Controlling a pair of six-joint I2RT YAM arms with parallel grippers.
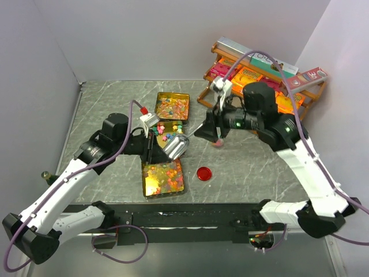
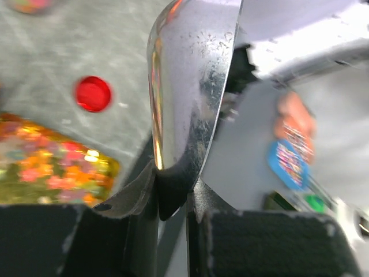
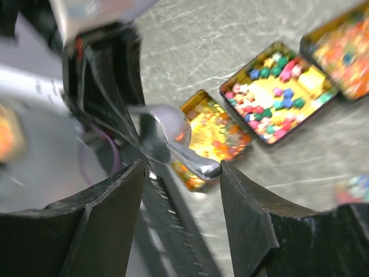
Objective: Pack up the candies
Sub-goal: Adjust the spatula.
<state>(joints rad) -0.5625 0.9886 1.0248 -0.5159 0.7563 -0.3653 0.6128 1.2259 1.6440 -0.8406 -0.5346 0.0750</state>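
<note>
The worktop (image 1: 248,173) is a grey, veined, stone-look surface with a dull sheen. The scoop (image 2: 190,86) is polished metal, mirror-bright and finely scratched. The tins (image 1: 163,195) are gold metal, highly reflective inside. The candies (image 3: 271,98) look mostly matt. The red lid (image 1: 203,173) is glossy plastic. At the far right corner of the worktop, the rack (image 1: 203,97) is brown wood and holds printed cardboard boxes (image 1: 249,74). The right tool (image 3: 183,190) has fingers (image 3: 253,219) of matt black, grainy plastic. The arm shells (image 1: 314,173) are smooth white plastic.
</note>
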